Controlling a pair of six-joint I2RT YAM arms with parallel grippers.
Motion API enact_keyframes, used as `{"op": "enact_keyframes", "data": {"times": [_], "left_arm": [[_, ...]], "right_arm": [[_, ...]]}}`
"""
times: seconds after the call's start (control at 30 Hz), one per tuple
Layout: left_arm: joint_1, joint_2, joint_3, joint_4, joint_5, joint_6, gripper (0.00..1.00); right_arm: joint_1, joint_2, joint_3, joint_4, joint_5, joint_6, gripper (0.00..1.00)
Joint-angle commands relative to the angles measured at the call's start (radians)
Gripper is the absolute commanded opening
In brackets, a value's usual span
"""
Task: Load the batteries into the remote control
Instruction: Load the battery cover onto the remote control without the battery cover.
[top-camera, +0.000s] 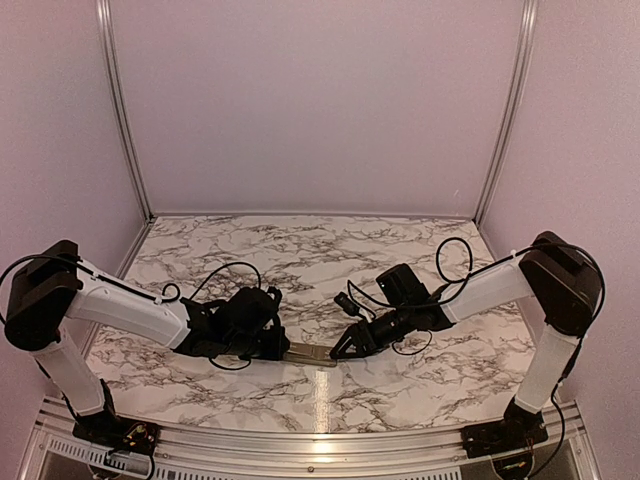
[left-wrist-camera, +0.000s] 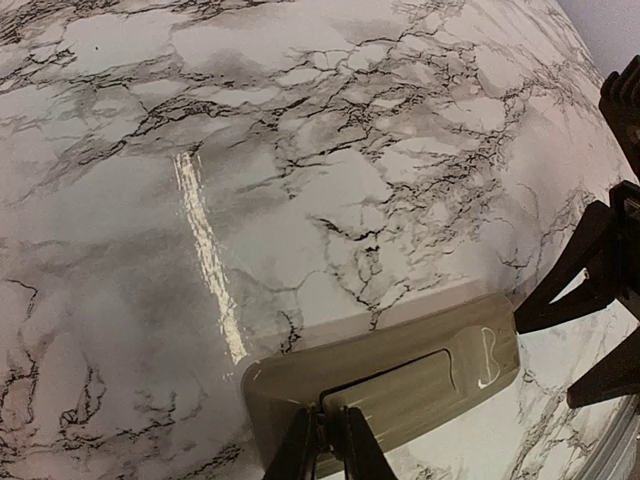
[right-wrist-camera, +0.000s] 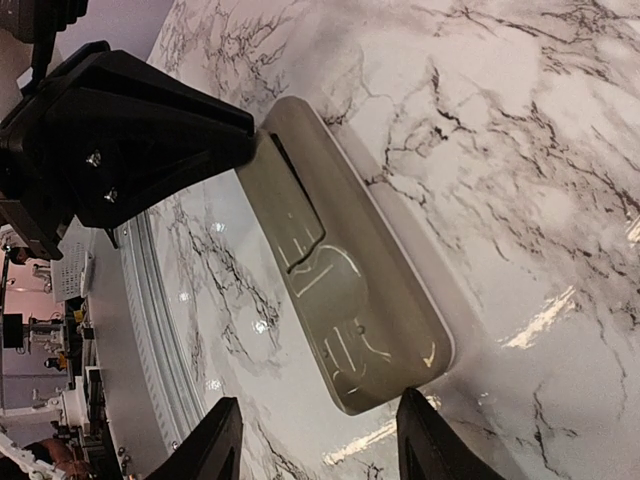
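The remote control (top-camera: 312, 353) lies face down on the marble table, its grey-tan back up, between my two grippers. It also shows in the left wrist view (left-wrist-camera: 400, 350) and the right wrist view (right-wrist-camera: 350, 300). Its battery cover (left-wrist-camera: 420, 385) sits in place on the back. My left gripper (left-wrist-camera: 328, 428) has its jaws nearly together, with the tips on the cover's near end. My right gripper (right-wrist-camera: 320, 440) is open, one fingertip against the remote's other end, the other finger clear of it. The batteries are out of view.
The metal rail (top-camera: 320, 440) runs along the table's near edge, close to the remote. Pale pink walls enclose the back and sides. The right gripper's fingers (left-wrist-camera: 585, 265) stand at the remote's far end in the left wrist view.
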Motion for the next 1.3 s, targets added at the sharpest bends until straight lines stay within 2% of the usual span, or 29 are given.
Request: {"op": "enact_keyframes", "data": {"times": [0.0, 0.4, 0.73, 1.0, 1.27], "left_arm": [[-0.014, 0.030, 0.019, -0.007, 0.005, 0.015, 0.10], [-0.031, 0.038, 0.016, 0.017, 0.014, 0.015, 0.05], [-0.034, 0.056, 0.004, 0.066, 0.064, 0.003, 0.05], [-0.053, -0.010, -0.002, 0.061, -0.005, 0.020, 0.05], [-0.066, -0.021, -0.022, 0.052, -0.015, -0.004, 0.04]], "right_arm": [[0.000, 0.000, 0.033, -0.010, -0.001, -0.015, 0.51], [0.002, 0.006, 0.025, 0.011, -0.016, -0.004, 0.49], [0.002, 0.005, 0.021, 0.019, -0.022, -0.001, 0.48], [0.003, 0.008, 0.019, 0.022, -0.022, 0.001, 0.46], [0.002, 0.009, 0.014, 0.019, -0.022, 0.002, 0.46]]}}
